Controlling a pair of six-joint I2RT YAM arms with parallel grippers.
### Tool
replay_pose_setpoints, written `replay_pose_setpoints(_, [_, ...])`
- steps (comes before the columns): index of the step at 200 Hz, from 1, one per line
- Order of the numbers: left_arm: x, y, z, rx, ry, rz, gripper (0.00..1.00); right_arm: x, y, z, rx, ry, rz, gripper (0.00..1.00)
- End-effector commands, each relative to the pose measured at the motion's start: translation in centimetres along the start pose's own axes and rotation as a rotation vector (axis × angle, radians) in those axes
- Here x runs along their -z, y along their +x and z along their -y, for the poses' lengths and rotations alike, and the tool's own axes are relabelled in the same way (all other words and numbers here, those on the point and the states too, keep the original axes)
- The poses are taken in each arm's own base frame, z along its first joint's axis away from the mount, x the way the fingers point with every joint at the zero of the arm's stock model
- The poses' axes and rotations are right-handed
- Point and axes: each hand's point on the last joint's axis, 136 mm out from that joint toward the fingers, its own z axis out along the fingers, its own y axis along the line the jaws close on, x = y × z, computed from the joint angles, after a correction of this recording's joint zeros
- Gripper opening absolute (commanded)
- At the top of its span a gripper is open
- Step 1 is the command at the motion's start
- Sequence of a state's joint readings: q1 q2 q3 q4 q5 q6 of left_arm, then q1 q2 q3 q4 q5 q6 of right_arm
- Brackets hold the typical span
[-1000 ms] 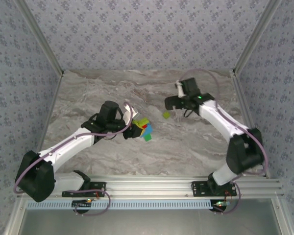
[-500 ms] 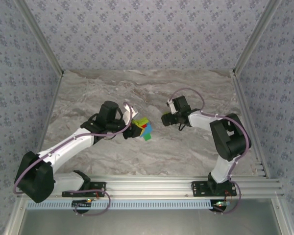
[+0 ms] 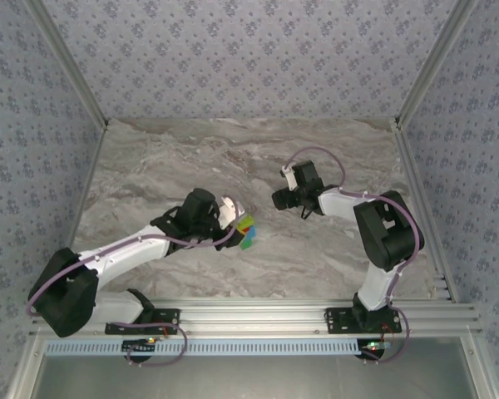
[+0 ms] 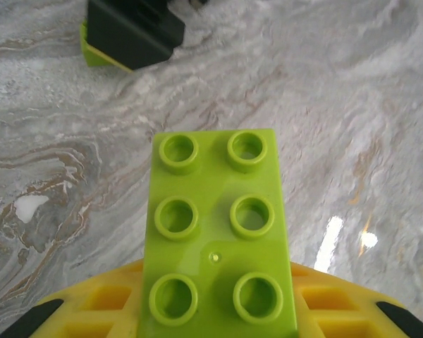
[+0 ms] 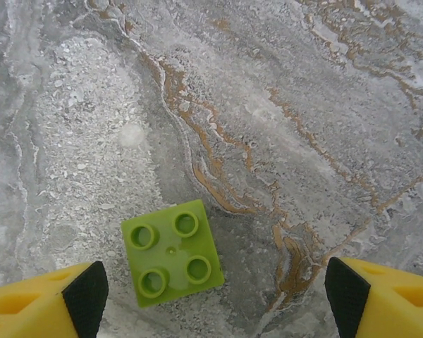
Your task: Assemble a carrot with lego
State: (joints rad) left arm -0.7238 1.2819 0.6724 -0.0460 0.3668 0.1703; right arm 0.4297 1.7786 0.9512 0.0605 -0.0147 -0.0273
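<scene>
The part-built carrot point(image 3: 246, 233), a clump of lime, red, blue and green bricks, hangs in my left gripper point(image 3: 235, 226), which is shut on it left of the table's middle. In the left wrist view its lime-green studded end point(image 4: 215, 232) juts out from between the yellow fingers point(image 4: 77, 313). A loose lime 2x2 lego brick point(image 5: 171, 252) lies flat on the marble. My right gripper point(image 5: 215, 303) hovers over it, open, one fingertip on each side and neither touching it. In the top view the right gripper point(image 3: 281, 198) covers that brick.
The grey marbled table point(image 3: 150, 158) is walled by patterned panels at the back and both sides. An aluminium rail point(image 3: 258, 312) carrying both arm bases runs along the near edge. The two grippers are about a gripper's length apart; the right gripper's black finger point(image 4: 134, 32) appears in the left wrist view.
The right gripper swung left and down over the loose lime brick, hiding it from above. The left gripper then sank lower with the carrot.
</scene>
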Motion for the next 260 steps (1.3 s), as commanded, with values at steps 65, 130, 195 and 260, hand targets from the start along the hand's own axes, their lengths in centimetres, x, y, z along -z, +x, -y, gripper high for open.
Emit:
replay_pose_setpoints(65, [-1.7, -2.3, -0.7, -0.322, -0.060, 0.114, 0.22, 1.9, -1.6, 0.7, -0.014, -0.009, 0.062, 0.84])
replay_pose_setpoints(130, [-3.4, -3.3, 0.7, -0.378, 0.037, 0.116, 0.26, 2.2, -1.4, 1.1, -0.028, -0.022, 0.055, 0.84])
replay_pose_setpoints(195, [-3.7, -2.9, 1.1, -0.361, 0.076, 0.103, 0.32, 1.8, -1.1, 0.9, -0.044, -0.046, 0.051, 0.84])
replay_pose_setpoints(260, [-4.8, -2.1, 0.9, -0.350, 0.091, 0.067, 0.32, 1.6, -0.7, 0.8, -0.044, -0.049, 0.039, 0.84])
